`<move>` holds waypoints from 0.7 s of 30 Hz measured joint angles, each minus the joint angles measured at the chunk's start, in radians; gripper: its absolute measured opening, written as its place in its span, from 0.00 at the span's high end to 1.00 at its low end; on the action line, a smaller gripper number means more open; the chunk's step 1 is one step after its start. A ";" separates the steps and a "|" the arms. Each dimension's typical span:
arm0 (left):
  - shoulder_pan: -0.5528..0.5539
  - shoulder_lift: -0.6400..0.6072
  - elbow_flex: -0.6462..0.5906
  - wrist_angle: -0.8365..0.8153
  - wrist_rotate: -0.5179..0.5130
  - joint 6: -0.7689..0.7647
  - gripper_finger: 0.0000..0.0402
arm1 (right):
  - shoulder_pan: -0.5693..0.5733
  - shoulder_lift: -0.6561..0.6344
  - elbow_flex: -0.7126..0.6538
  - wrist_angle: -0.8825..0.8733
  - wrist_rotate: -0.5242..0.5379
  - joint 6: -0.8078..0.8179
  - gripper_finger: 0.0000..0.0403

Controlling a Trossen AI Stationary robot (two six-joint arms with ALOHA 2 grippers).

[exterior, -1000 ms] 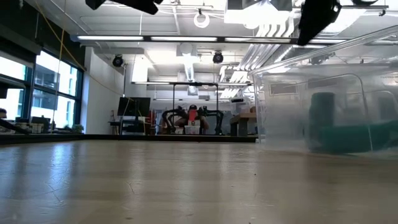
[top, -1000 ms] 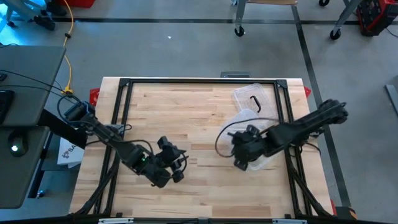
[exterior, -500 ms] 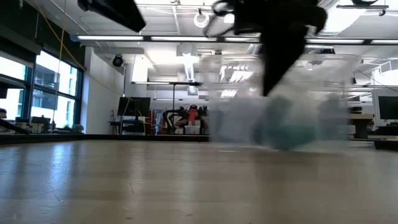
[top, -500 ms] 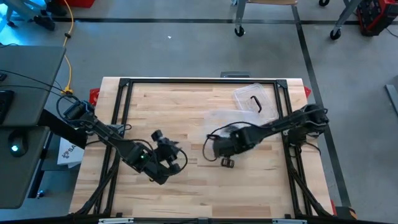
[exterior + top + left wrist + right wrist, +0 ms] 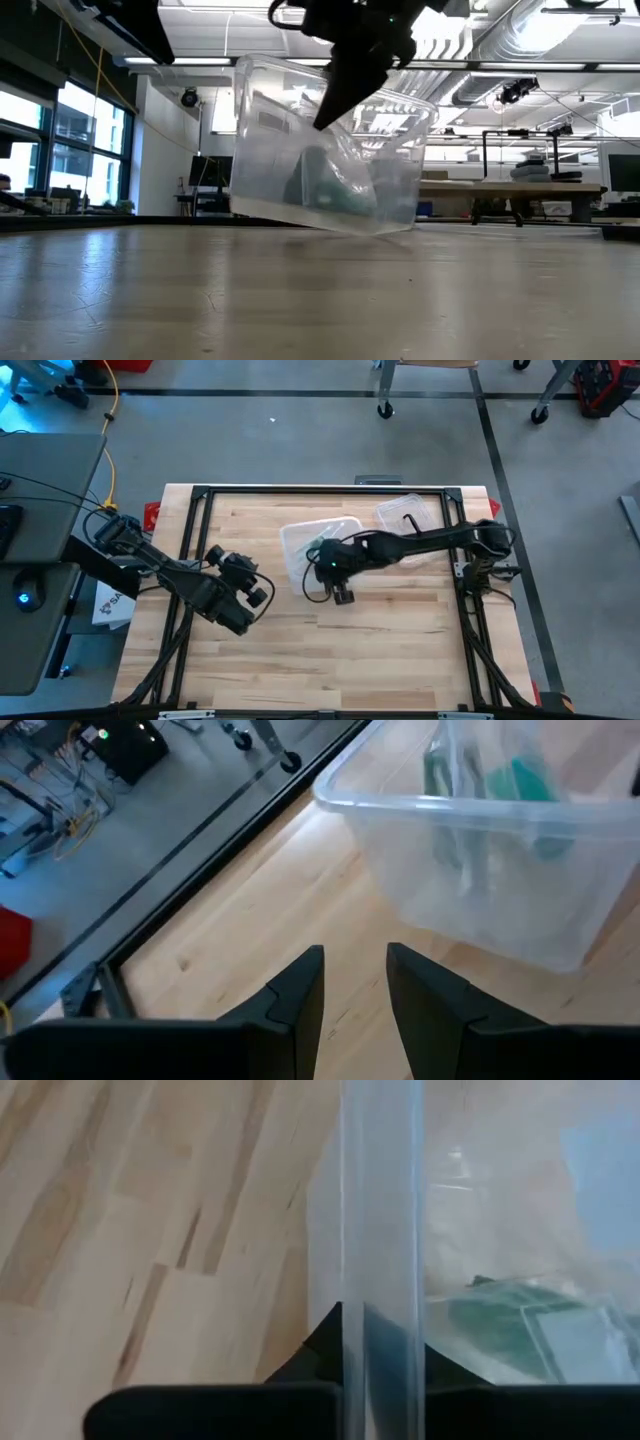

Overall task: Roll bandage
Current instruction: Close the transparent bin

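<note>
Right gripper (image 5: 322,567) clamped on the clear bin (image 5: 300,546) wall, bin tilted. Left gripper (image 5: 262,582) partly apart, near the bin, holding nothing.

My right claw (image 5: 322,565) has closed on the wall of the clear bin (image 5: 312,543) and dragged it from the right side of the desk to the middle, nearer the far edge. The bin, teal bandage (image 5: 325,190) inside, now hangs tilted with one bottom edge lifted. My left claw (image 5: 262,592) has pulled back toward the left edge.
</note>
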 joint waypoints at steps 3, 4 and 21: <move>0.006 -0.002 0.000 0.004 0.000 -0.003 0.74 | -0.010 0.040 0.058 -0.044 -0.002 -0.023 0.97; 0.009 -0.002 0.000 0.004 0.002 -0.003 0.74 | -0.011 0.053 0.072 -0.058 0.001 -0.025 0.97; 0.017 -0.002 0.000 0.007 0.003 -0.074 0.74 | -0.139 -0.030 0.478 -0.424 0.075 0.005 0.49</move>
